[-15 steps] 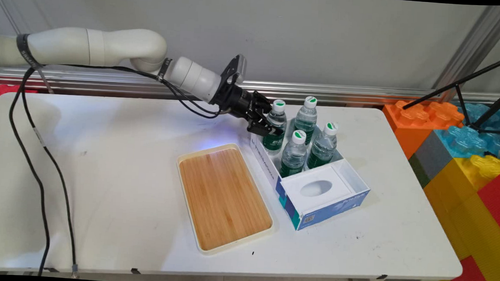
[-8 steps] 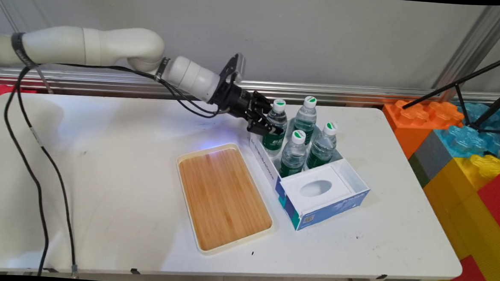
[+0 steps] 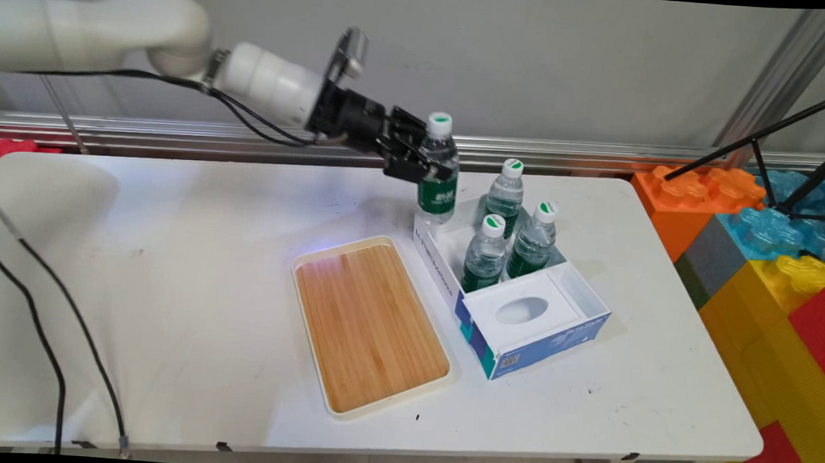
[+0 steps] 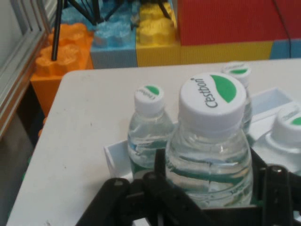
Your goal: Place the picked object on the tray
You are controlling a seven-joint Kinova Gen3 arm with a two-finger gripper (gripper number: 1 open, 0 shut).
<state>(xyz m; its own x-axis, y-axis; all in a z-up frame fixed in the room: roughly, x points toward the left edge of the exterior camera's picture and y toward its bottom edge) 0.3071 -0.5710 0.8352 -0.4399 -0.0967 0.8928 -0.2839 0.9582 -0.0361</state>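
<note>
The end effector (image 3: 424, 163) grips a water bottle (image 3: 438, 168) clear above the white box (image 3: 521, 322), where three bottles (image 3: 511, 229) stand; a wooden tray (image 3: 367, 324) lies beside it on the white desk (image 3: 170, 282), big toy bricks (image 3: 771, 250) to the right

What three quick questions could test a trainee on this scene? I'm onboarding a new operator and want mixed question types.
1. True or false: the water bottle held by the end effector is lifted above the box.
2. How many water bottles stand in the box? A) two B) three C) four
3. Fill in: the wooden tray lies on the table to the box's ____ in the main view.

Key:
1. True. It hangs clear above the box's far corner, gripped around its body.
2. B. Three bottles with white-and-green caps stand in it.
3. Left. The tray holds nothing.
</note>
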